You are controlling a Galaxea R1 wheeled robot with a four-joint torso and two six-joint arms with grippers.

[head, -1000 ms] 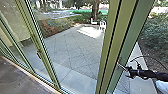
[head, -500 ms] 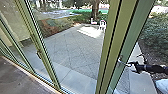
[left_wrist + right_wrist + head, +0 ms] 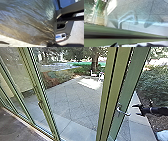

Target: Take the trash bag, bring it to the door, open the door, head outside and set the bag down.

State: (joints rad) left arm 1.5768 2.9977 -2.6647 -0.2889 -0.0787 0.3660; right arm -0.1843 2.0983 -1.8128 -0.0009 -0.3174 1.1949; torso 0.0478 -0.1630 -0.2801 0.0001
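Silvery door handle slants lengthwise, pointing toward the right gripper.

The right gripper points at the green door frame, its fingers spread apart, with the metal door handle just ahead of their tips and not touching them. Left of the gripper, past the frame, lies the paved yard; well beyond it, white chairs stand near a tree, and leafy bushes grow beyond the gripper.
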